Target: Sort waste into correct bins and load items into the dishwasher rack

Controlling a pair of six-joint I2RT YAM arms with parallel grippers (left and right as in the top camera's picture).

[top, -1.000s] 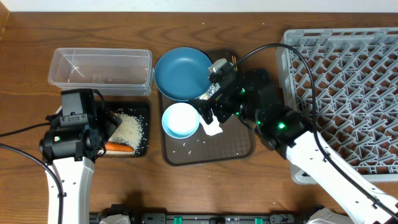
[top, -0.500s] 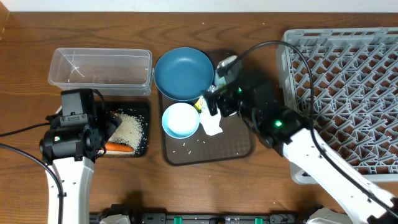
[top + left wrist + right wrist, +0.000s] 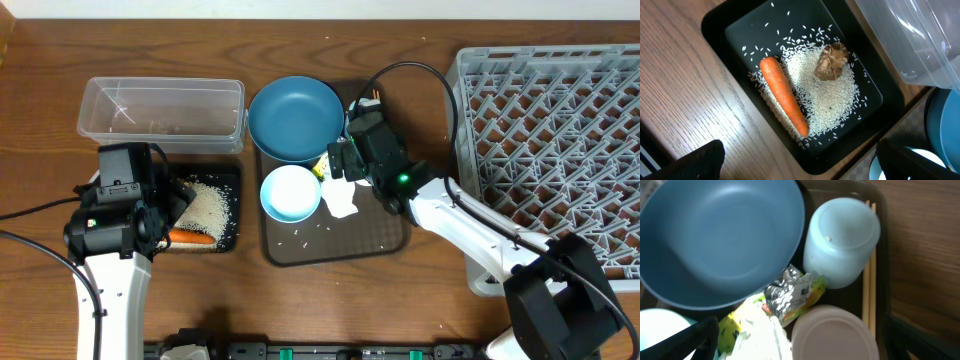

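Note:
The black tray (image 3: 715,30) holds an orange carrot (image 3: 784,102), spread white rice (image 3: 832,102) and a brown lump (image 3: 831,61). My left gripper (image 3: 800,170) hangs open above its near corner, holding nothing; the clear tub (image 3: 910,35) lies beside it. My right gripper (image 3: 800,350) is open and empty over the brown tray's far end. Below it are an upturned white cup (image 3: 832,332), a crumpled napkin (image 3: 762,330) and the silver and yellow-green wrapper (image 3: 790,292). An upturned light blue cup (image 3: 842,240), chopsticks (image 3: 870,290) and the large dark blue bowl (image 3: 720,240) lie beyond.
The small pale blue bowl (image 3: 291,193) sits on the brown serving tray (image 3: 340,245) with stray rice grains beside it. The grey dishwasher rack (image 3: 560,150) fills the right side of the table. The clear tub (image 3: 160,115) stands behind the black tray (image 3: 228,175).
My right arm has lowered and shifted slightly right, bringing its gripper down over the cups and napkin on the brown tray. The left arm has not moved.

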